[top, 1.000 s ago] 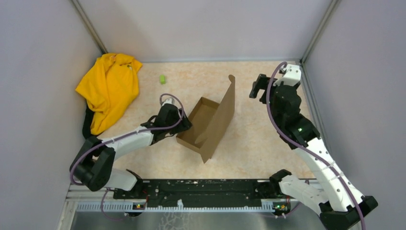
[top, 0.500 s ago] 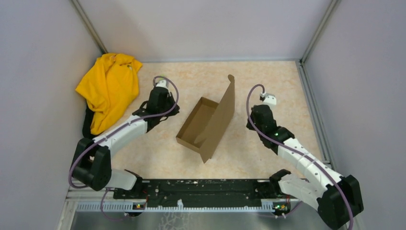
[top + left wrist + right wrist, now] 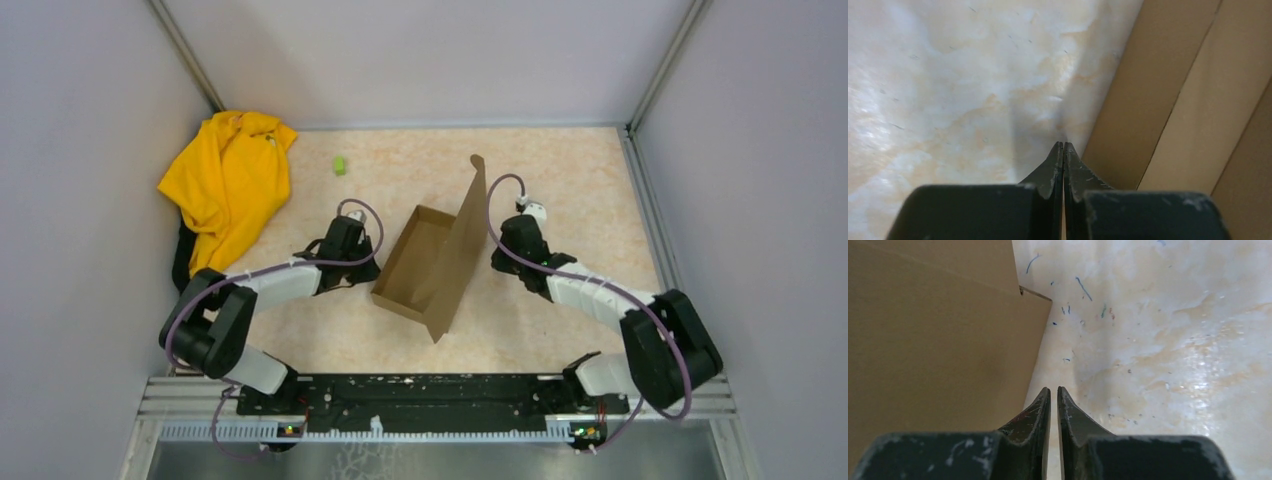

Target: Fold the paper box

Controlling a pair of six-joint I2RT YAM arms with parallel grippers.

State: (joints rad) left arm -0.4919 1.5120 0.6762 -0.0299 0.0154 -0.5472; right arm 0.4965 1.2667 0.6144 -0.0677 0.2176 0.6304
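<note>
The paper box (image 3: 425, 262) is brown cardboard in the middle of the table, a shallow tray with its tall lid panel (image 3: 462, 245) standing nearly upright along the right side. My left gripper (image 3: 370, 266) is low on the table beside the tray's left wall, shut with nothing in it. In the left wrist view its tips (image 3: 1063, 145) hover over the table just short of the box wall (image 3: 1158, 105). My right gripper (image 3: 498, 256) is at the lid's outer face, shut with only a sliver between its empty fingers. The right wrist view has its tips (image 3: 1053, 389) beside the lid (image 3: 938, 335).
A yellow cloth (image 3: 228, 182) lies crumpled at the back left corner. A small green object (image 3: 340, 165) rests on the table behind the box. Grey enclosure walls stand on the left, back and right sides. Pen marks (image 3: 1083, 287) dot the tabletop.
Both grippers went from open to shut. The right arm came down from the back right to the lid; the left arm swung back beside the tray. The lid now stands slightly more upright.
</note>
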